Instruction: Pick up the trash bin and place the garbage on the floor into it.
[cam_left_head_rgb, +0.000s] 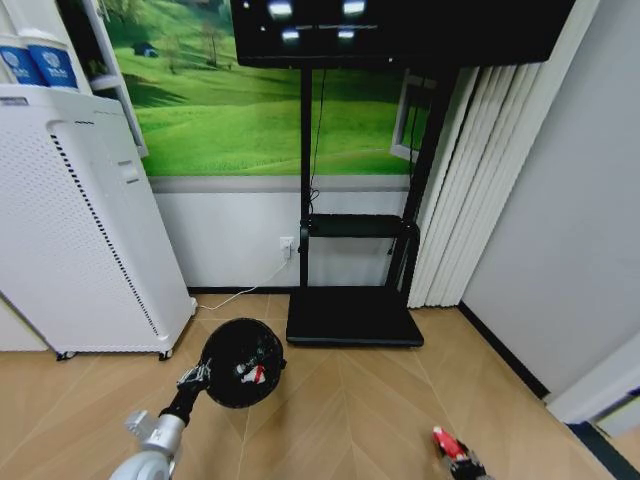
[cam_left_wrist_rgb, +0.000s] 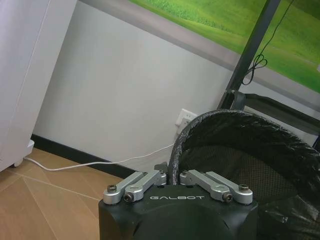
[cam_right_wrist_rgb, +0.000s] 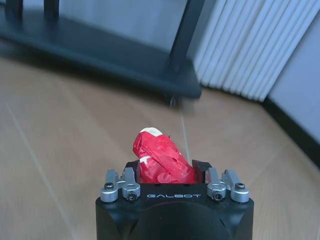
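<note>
A: Head view, starting from the left. What is seen there?

B: A white appliance (cam_left_head_rgb: 85, 230) is stood against the wall at the left edge of the floor (cam_left_head_rgb: 350, 400). Just right of its lower corner the bin (cam_left_head_rgb: 242, 362) is held off the floor, tipped so that its open mouth is turned toward the camera. A small red-and-white scrap (cam_left_head_rgb: 252, 374) is seen lying inside it.

A: By what is the bin held?

B: By the left gripper (cam_left_head_rgb: 196, 377), reached out from the lower left. In the left wrist view the bin's rim (cam_left_wrist_rgb: 176, 150) is seen clamped between the jaws of that gripper (cam_left_wrist_rgb: 172, 176), which are closed narrow on it, and the mesh wall is seen beyond. A white cable (cam_left_wrist_rgb: 95, 162) is run along the skirting to a wall socket (cam_left_wrist_rgb: 186, 119).

A: And further right?

B: A black stand (cam_left_head_rgb: 352, 315) is set on the floor against the wall at the centre, with white slats (cam_left_head_rgb: 470, 180) beside it. Near the bottom edge, well apart from the bin, the right gripper (cam_left_head_rgb: 462, 462) is seen low over the floor.

A: What is carried by it?

B: A crumpled red wrapper (cam_right_wrist_rgb: 162, 160) with a white tip. In the right wrist view it is seen pinched between the jaws of the right gripper (cam_right_wrist_rgb: 167, 175), which are drawn in on it. The wood floor and the corner of the stand's base (cam_right_wrist_rgb: 125, 65) are seen beyond it.
</note>
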